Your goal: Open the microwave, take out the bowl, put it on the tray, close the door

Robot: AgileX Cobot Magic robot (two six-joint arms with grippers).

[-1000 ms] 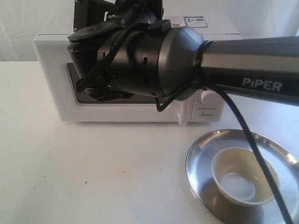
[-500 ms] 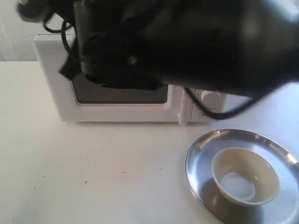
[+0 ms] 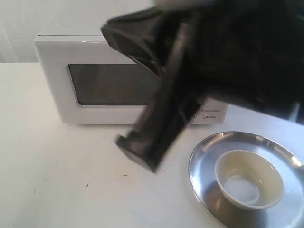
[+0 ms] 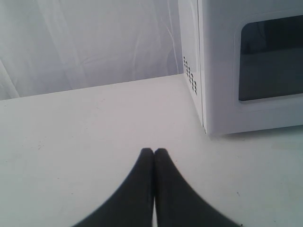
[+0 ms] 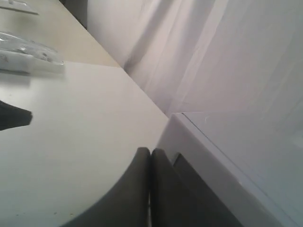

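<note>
The white microwave (image 3: 52,52) stands at the back of the table with its door (image 3: 71,113) shut and the dark window showing. The door's handle and the knobs are hidden behind my right arm. The cream bowl (image 3: 249,178) sits upright in the steel tray (image 3: 202,166) at the front right. My right gripper (image 3: 137,151) is a blurred dark shape high over the table in front of the microwave, left of the tray. Its fingers are shut on nothing (image 5: 150,151), beside a white microwave edge (image 5: 189,142). My left gripper (image 4: 154,151) is shut and empty, apart from the microwave (image 4: 218,71).
A pale curtain (image 4: 94,42) hangs behind the table. Bare white table (image 3: 61,180) stretches in front of the microwave to the left of the tray. Clear plastic items (image 5: 28,49) lie far off in the right wrist view.
My right arm has swung away from the microwave's window, up and to the right, so the shut door now shows. The bowl and tray have not moved.
</note>
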